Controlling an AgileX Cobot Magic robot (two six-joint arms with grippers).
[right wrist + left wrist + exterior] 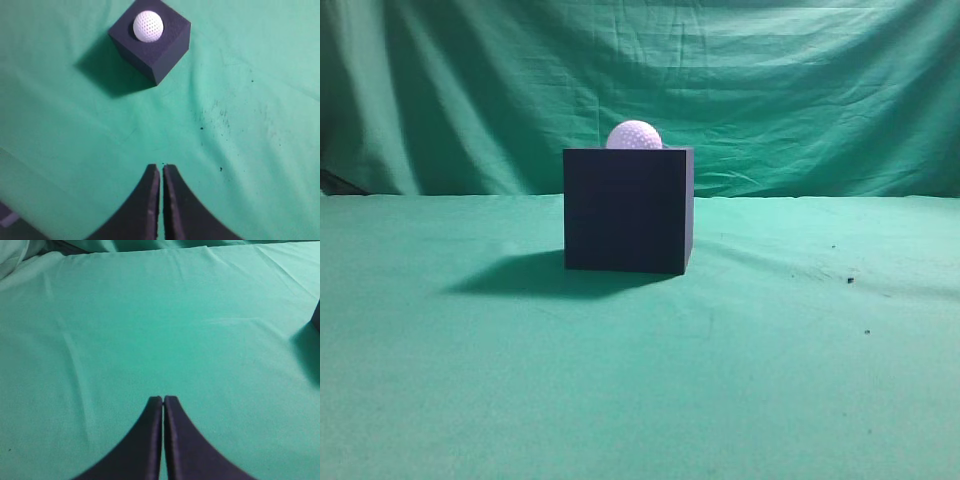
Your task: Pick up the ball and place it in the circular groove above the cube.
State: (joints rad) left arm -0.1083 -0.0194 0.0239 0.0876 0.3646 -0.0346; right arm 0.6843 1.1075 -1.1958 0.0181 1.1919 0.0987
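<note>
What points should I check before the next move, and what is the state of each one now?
1. Ball sits on top of the cube: ok.
2. Ball seated inside the groove: cannot tell, the groove is hidden.
3. Left pincer shut and holding nothing: ok.
4. Right pincer shut, holding nothing, apart from the cube: ok.
5. Cube upright on the green cloth: ok.

You will find no legible text, label, brand, number or sign on any surface in the three views.
</note>
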